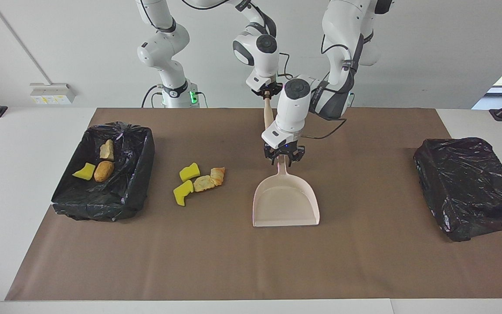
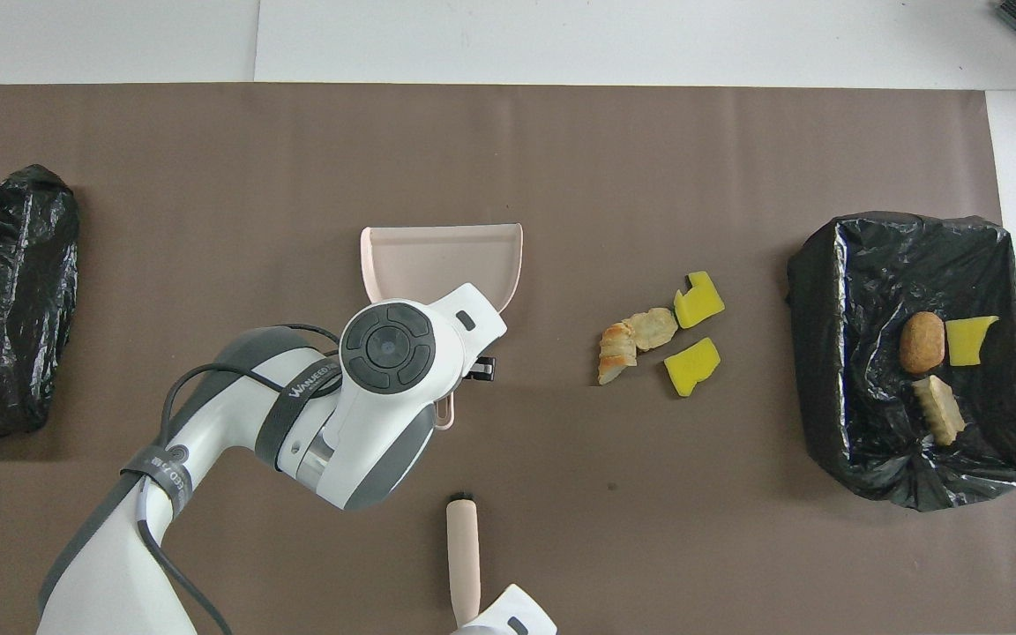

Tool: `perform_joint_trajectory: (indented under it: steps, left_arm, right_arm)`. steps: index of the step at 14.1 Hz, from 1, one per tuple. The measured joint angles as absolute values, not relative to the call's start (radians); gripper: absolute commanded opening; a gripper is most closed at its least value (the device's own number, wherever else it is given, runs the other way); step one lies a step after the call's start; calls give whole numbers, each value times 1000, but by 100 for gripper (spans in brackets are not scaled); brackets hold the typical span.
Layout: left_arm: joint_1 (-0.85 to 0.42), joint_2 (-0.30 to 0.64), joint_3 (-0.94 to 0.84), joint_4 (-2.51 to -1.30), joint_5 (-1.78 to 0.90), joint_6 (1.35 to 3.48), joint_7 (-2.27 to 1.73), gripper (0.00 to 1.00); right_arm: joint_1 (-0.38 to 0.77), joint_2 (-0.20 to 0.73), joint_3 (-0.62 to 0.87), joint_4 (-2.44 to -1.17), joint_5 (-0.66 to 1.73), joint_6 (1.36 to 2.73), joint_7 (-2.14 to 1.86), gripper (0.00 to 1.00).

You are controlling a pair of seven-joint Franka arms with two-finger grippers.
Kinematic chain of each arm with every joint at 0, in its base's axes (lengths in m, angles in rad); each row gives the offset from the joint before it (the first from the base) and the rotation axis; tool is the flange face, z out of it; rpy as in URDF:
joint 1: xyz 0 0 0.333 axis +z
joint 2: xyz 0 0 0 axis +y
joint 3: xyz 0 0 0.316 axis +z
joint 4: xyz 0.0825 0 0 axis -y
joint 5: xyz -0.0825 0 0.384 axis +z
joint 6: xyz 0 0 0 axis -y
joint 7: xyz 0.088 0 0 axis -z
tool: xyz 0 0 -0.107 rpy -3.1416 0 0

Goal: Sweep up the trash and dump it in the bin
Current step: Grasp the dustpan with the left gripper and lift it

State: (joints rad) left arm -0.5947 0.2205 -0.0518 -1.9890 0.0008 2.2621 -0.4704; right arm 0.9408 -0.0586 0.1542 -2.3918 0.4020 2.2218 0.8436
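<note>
The left hand [image 1: 283, 159] is closing on the dustpan [image 1: 286, 203] handle; the right hand [image 1: 267, 92] grips the brush [image 1: 268, 113]. Judged: keep the dustpan lip flat beside the loose trash [image 1: 198, 182].

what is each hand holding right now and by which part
The left hand is closing on the dustpan at its handle. The right hand is shut on the brush at its handle's top end.

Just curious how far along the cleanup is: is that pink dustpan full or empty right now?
Empty. The dustpan lies flat on the table, its bare tray showing nothing inside.
</note>
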Motion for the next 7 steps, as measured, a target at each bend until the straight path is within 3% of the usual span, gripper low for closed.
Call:
perform_joint_trajectory:
  steps: [1,3,7]
  left_arm:
    - [-595,221,-50,-1989,1,2261,-470,32]
    - [-595,221,-47,-1989,1,2259,-470,0]
    - [-591,220,-35,-1975,1,2255,-445,0]
  right_arm:
    - [941,-59,154,-2391,402,2219,844,0]
    - [941,-59,154,-2387,402,2195,844,0]
    - [914,-115,141,-2361,398,2043,842,0]
